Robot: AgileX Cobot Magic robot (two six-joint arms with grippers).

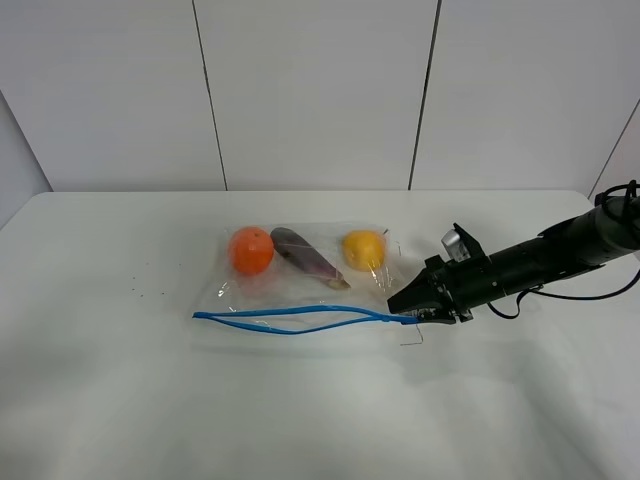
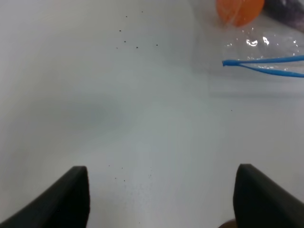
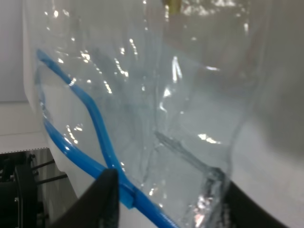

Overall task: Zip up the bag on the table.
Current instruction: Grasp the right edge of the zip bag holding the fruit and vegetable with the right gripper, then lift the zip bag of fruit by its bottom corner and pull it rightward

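Note:
The clear bag (image 1: 300, 290) lies flat on the white table (image 1: 100, 400). It holds an orange (image 1: 251, 250), a purple eggplant (image 1: 305, 257) and a yellow fruit (image 1: 364, 249). Its blue zip strip (image 1: 290, 318) runs along the near edge, its two halves parted in the middle. My right gripper (image 1: 405, 305) is at the strip's right end. In the right wrist view its fingers (image 3: 107, 199) stand apart, with the bag's corner and the strip (image 3: 95, 118) between them. My left gripper (image 2: 161, 199) is open and empty over bare table, left of the bag; the exterior high view does not show it.
White wall panels (image 1: 320, 90) stand behind the table. A few small dark specks (image 2: 126, 42) lie on the table left of the bag. Black cables (image 1: 615, 200) hang at the right arm near the table's right edge.

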